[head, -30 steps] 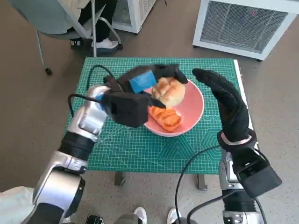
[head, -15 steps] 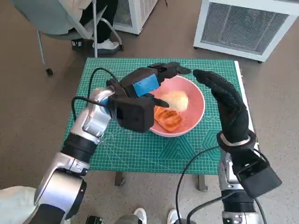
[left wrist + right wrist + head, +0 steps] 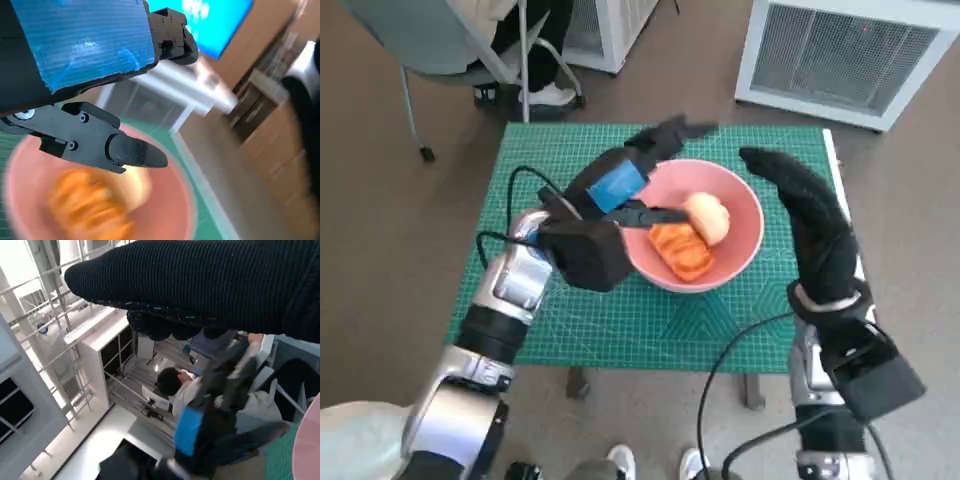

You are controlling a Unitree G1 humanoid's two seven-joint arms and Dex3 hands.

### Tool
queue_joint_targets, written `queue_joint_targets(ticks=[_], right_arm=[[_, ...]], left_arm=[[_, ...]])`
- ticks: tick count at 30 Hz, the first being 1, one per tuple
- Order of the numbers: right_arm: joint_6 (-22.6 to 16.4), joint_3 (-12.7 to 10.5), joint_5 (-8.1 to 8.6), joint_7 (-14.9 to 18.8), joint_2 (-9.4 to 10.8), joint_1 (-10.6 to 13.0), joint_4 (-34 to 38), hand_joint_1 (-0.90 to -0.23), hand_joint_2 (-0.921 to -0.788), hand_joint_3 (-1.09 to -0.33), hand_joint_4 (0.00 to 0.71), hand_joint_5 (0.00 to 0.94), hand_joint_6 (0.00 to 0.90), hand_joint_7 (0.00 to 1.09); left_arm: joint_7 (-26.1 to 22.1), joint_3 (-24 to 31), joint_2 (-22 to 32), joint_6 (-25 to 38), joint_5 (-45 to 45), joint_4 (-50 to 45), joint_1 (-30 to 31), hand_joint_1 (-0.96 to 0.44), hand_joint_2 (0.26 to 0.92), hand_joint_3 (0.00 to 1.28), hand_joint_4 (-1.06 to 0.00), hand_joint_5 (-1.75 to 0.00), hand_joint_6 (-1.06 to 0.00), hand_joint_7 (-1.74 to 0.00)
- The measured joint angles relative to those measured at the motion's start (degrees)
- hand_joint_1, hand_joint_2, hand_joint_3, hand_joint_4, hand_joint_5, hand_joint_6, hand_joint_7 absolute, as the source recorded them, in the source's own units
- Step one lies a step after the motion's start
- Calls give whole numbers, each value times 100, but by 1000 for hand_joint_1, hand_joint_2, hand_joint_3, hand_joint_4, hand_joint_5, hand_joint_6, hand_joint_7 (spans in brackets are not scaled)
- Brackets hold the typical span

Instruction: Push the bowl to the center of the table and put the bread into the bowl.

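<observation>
The right hand [image 3: 812, 225], fingers apart and holding nothing, stands at the bowl's [image 3: 744, 205] three o'clock as if to steady it, the buns [image 3: 692, 232] already lie inside, and the left hand [image 3: 632, 180], spread and bare, hangs over ten o'clock.

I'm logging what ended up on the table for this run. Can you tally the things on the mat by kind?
Bowl: 1, pink bowl
Bread: 2, a pale round bun and an orange-brown pastry, both lying in the bowl
Mat: 1, green cutting mat
Total: 4
</observation>
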Motion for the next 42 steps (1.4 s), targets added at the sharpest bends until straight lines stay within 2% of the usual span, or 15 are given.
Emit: queue_joint_targets(ticks=[7,10,17,22,27,32,42], right_arm=[[0,-49,6,-8,5,-65,17,-580,-921,-856,108,446,-1,732],[0,-72,10,-17,7,-78,24,-579,-921,-850,134,398,-1,732],[57,-110,42,-47,10,-219,29,-581,-921,-832,155,363,-1,726],[139,-128,70,-128,47,-347,-23,-576,-921,-827,189,302,-1,732],[168,-158,46,-263,80,-414,-112,-566,-921,-826,219,254,-1,739],[214,-180,-47,-415,120,-472,-164,-562,-921,-824,236,227,-1,747],[286,-176,-36,-484,194,-602,-183,-558,-921,-820,249,201,-1,757]], left_arm=[[346,339,-121,-347,-272,-338,409,-418,921,225,-192,-17,-192,-261],[366,485,-162,-424,-523,-651,671,-391,921,250,-212,-20,-208,-249],[269,759,-429,-401,-1436,-1549,1307,-358,921,311,-228,-19,-200,-256],[151,865,-631,-407,-1968,-2001,1599,-358,921,353,-229,-5,-149,-386],[66,946,-699,-473,-2190,-2185,1757,-380,921,380,-227,-1,-127,-429],[-30,1022,-705,-610,-2256,-2211,1815,-398,921,389,-231,-3,-121,-435],[-111,1111,-793,-972,-2288,-2217,1834,-411,921,405,-241,-6,-123,-419]])
